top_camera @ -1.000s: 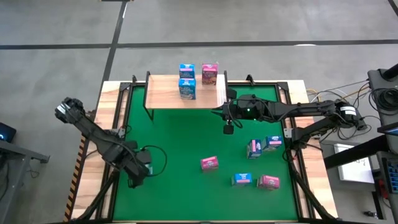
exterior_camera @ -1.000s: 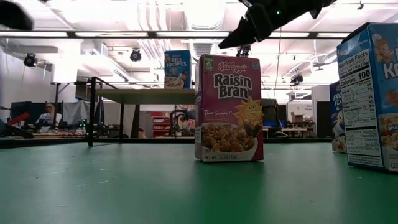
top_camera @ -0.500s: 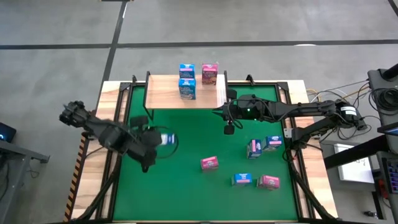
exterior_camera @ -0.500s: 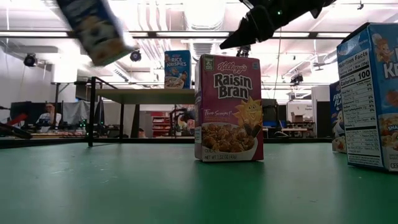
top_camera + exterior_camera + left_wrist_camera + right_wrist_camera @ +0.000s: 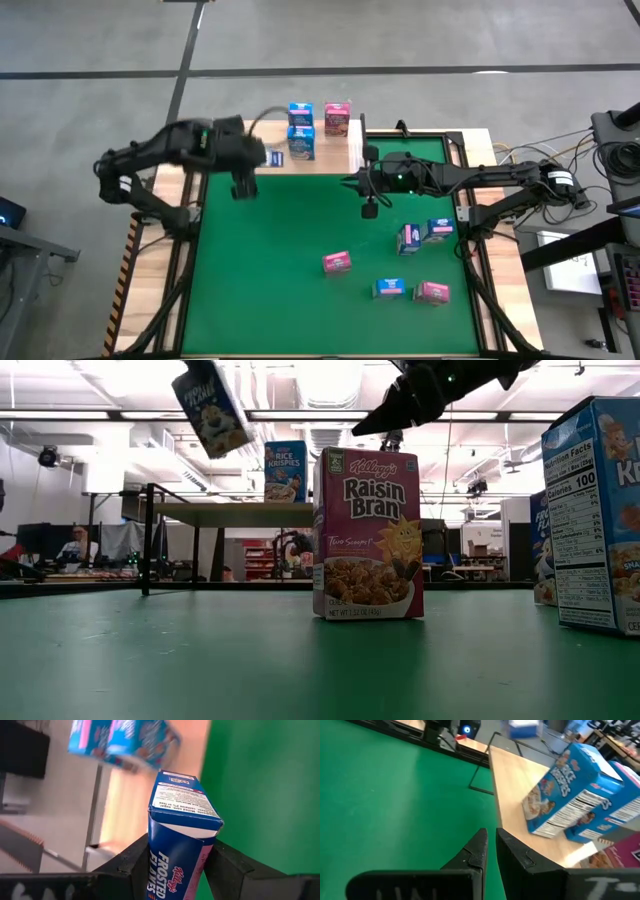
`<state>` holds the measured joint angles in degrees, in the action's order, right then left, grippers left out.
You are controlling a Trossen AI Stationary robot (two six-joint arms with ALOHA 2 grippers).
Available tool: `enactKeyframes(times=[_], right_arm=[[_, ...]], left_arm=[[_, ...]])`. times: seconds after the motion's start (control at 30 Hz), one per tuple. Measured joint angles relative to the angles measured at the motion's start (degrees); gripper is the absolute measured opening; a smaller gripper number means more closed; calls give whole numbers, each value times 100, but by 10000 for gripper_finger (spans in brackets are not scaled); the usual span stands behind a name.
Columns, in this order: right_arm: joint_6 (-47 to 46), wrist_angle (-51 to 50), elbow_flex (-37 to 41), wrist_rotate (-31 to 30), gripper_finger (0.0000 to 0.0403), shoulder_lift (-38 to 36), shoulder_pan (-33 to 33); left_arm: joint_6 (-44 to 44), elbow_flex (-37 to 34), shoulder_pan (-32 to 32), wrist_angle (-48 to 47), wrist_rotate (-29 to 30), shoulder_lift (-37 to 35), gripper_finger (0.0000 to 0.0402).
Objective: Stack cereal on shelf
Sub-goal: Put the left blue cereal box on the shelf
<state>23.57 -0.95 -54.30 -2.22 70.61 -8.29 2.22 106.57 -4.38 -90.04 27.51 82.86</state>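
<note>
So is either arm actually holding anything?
Yes, the left gripper clamps a blue cereal box by its upper sides. The right gripper is shut and empty.

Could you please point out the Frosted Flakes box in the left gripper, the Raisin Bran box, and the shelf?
Frosted Flakes box (image 5: 182, 827): left wrist view, upper side panel.
Raisin Bran box (image 5: 368, 532): low view, front face.
shelf (image 5: 320, 162): high view, bare wood near front edge.

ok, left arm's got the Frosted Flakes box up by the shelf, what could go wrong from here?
1. The left gripper pinches only the upper end of the tilted blue Frosted Flakes cardboard box; it could swing or slip.
2. Blue Rice Krispies boxes already stand on the light wooden shelf board near the left gripper; a sloppy placement may topple them.
</note>
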Motion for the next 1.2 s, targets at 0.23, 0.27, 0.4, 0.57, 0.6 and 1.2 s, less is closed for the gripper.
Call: enactKeyframes(times=[0.23, 0.27, 0.4, 0.57, 0.6, 1.2], right_arm=[[-93, -43, 0, 97, 27, -2, 0], [-112, -73, 0, 96, 27, -2, 0], [-225, -195, 0, 98, 27, -2, 0], [-401, -223, 0, 100, 27, -2, 0], [-416, -223, 3, 100, 27, -2, 0], [-667, -524, 54, 119, 27, -4, 0]], left_arm=[[1323, -91, -1444, 19, -153, 44, 144], [1526, -107, -1634, 46, -149, 79, 144], [2245, -128, -2308, 158, -300, 263, 144], [2845, -128, -2991, 236, -776, 682, 144], [2902, -131, -3059, 303, -777, 776, 144], [3029, 30, -3216, 701, -791, 1361, 144]])
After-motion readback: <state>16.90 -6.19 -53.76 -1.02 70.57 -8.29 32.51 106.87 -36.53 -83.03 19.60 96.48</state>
